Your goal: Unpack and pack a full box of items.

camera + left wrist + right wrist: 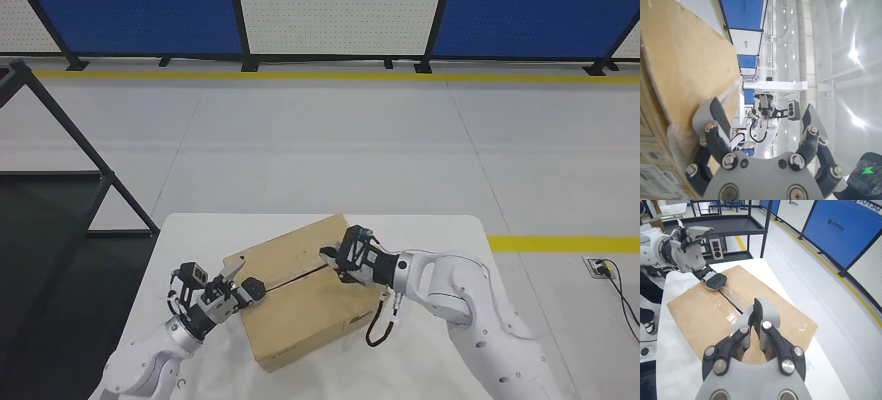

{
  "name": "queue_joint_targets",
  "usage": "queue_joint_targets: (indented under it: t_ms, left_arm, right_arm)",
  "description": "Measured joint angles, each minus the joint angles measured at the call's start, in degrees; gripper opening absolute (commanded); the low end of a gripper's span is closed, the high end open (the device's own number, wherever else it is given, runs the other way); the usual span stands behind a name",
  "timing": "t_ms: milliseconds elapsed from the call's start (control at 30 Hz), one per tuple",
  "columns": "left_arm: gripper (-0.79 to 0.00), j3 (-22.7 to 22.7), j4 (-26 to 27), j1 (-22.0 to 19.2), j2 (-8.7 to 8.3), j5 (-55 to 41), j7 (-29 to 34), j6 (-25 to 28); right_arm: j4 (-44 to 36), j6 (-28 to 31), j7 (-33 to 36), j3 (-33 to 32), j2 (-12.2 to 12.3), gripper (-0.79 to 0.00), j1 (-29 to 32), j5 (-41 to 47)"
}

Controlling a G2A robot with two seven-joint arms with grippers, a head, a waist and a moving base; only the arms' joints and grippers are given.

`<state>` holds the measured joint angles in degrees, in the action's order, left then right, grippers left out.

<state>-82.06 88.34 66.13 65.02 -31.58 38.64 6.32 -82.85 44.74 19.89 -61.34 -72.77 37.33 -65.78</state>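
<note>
Left hand (245,278) on closed, taped box (300,312)

A closed cardboard box (300,310) lies askew on the white tabletop (430,235). The left claw (246,279) sits at one end of the box's top seam with its fingers spread. The right claw (328,256) rests at the other end. A black rack (70,190) stands beside the tabletop.

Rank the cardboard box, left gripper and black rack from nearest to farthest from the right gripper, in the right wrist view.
1. cardboard box, directly under the right gripper.
2. left gripper, at the box's far end.
3. black rack, beyond the table.
</note>
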Motion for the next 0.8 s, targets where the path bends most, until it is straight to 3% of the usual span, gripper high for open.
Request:
queue_joint_targets:
  t_ms: [100,133,267,467,600,800]
  left_arm:
    - [0.0,0.78,-0.4,-0.37,0.11,0.8,-0.73,-0.44]
    - [-0.001,0.96,-0.44,-0.43,0.14,0.9,-0.92,-0.54]
    - [0.0,1.1,-0.44,-0.47,0.17,0.92,-1.07,-0.62]
    - [-0.001,1.09,-0.44,-0.46,0.16,0.91,-1.05,-0.61]
    - [-0.001,1.09,-0.44,-0.46,0.16,0.91,-1.05,-0.61]
    - [-0.001,1.09,-0.44,-0.46,0.16,0.91,-1.05,-0.61]
  right_arm:
    - [-1.47,1.83,-1.6,-1.47,0.6,0.0,0.96,-2.13]
    - [-1.69,2.1,-1.76,-1.71,0.7,-0.61,1.08,-2.54]
    - [-1.71,2.12,-1.75,-1.74,0.71,-0.339,1.09,-2.56]
    - [-1.7,2.11,-1.74,-1.73,0.71,-0.078,1.09,-2.55]
    - [-1.7,2.11,-1.74,-1.73,0.71,-0.009,1.09,-2.55]
    - [-1.7,2.11,-1.74,-1.73,0.71,-0.001,1.09,-2.55]
